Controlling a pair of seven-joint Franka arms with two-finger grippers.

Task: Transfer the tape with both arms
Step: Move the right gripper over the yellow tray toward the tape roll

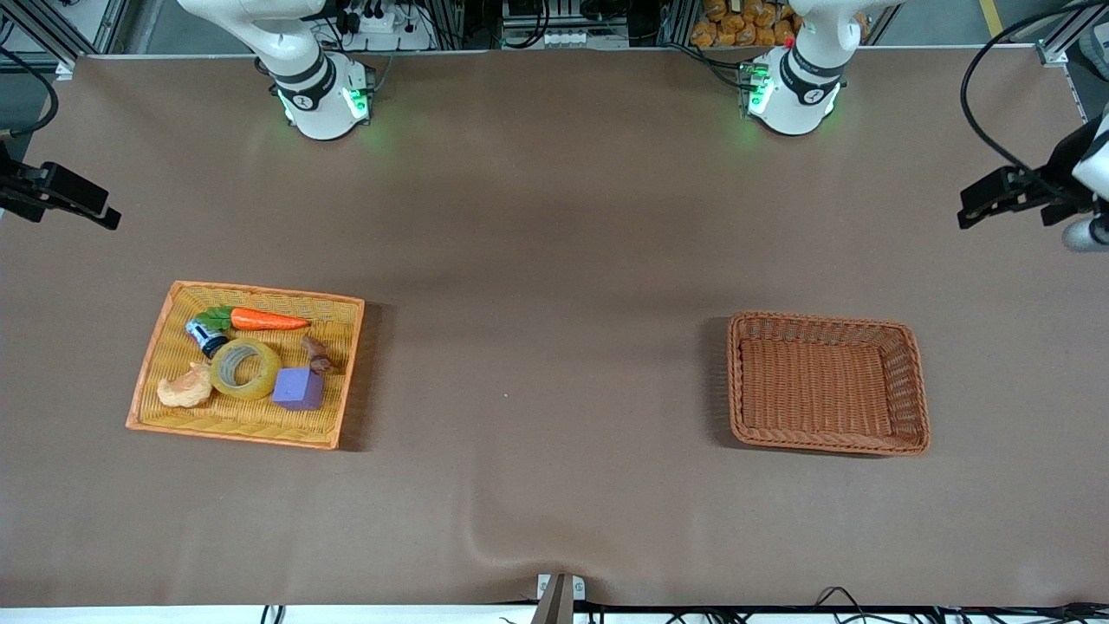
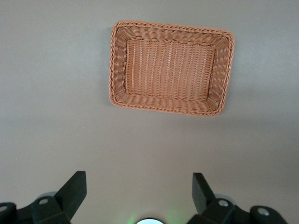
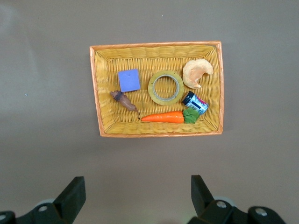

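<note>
The tape (image 1: 246, 368), a yellowish ring with a grey core, lies flat in the yellow tray (image 1: 260, 295) toward the right arm's end of the table. It is just beside the purple cube (image 1: 299, 388). It also shows in the right wrist view (image 3: 166, 87). My right gripper (image 3: 138, 186) is open and empty, high over bare table beside the tray (image 3: 154, 45). My left gripper (image 2: 138, 186) is open and empty, high over bare table beside the brown basket (image 2: 173, 27). Both grippers show in the front view.
The tray also holds a toy carrot (image 1: 269, 321), a tan croissant (image 1: 184, 390), a small dark can (image 1: 205, 336) and a brown piece (image 1: 316, 354). The brown wicker basket (image 1: 823, 319) stands with nothing in it toward the left arm's end. My black grippers (image 1: 1014, 195) jut in at both table ends.
</note>
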